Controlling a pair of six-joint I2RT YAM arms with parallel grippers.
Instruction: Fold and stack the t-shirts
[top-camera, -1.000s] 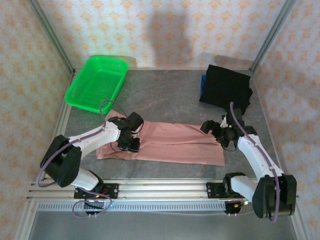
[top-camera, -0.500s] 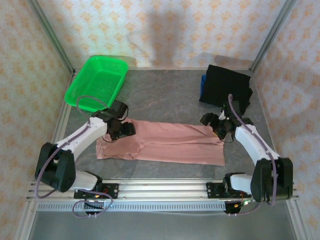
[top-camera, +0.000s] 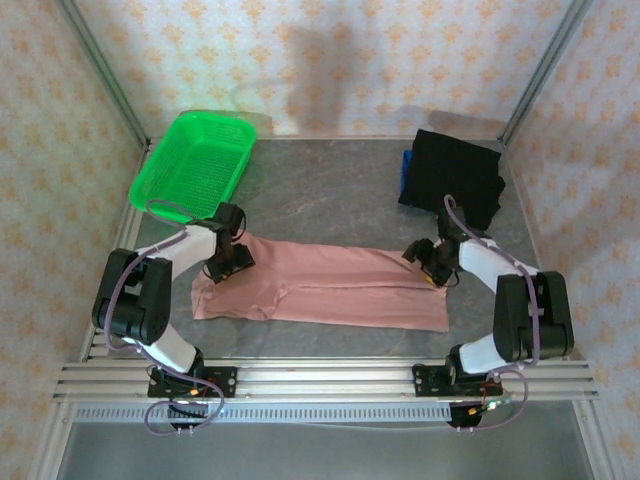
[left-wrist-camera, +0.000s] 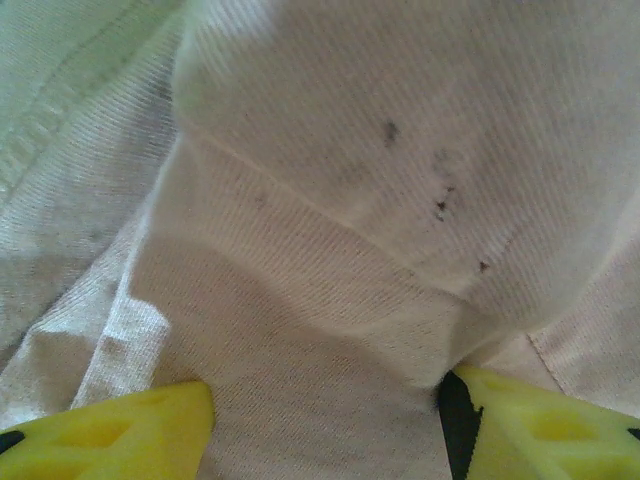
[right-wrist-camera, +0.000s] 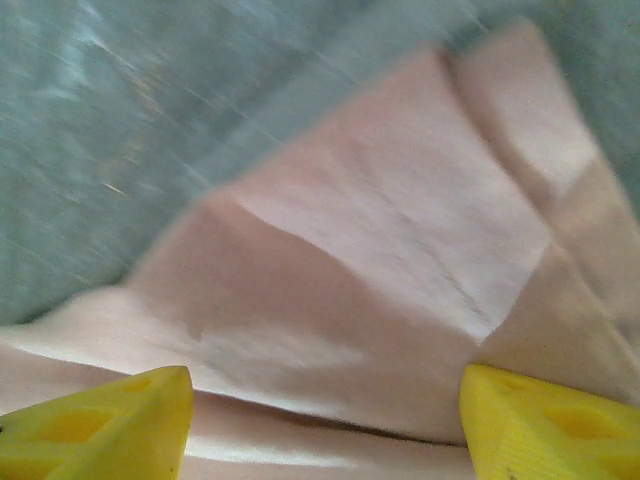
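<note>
Here, left to right: one green basket (top-camera: 195, 165) sitting far left. Left gripper (top-camera: 228, 262) hanging over left end of one dusty-pink t-shirt (top-camera: 330, 285), fingers (left-wrist-camera: 100, 435) standing apart, cloth between. That t-shirt lying as long strip across table (top-camera: 320, 190) centre. Right gripper (top-camera: 435, 265) at its right end, fingers apart. One black t-shirt (top-camera: 452, 180) lying folded far right.

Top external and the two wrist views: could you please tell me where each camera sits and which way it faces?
Top external: above and behind the bases, looking down on the table; left gripper and right gripper show at the pink t-shirt's ends.
Left wrist: on the left wrist, looking closely down onto the shirt; yellow fingertips show.
Right wrist: on the right wrist, facing a shirt corner and table; yellow fingertips show.
Shared: the pink t-shirt.
</note>
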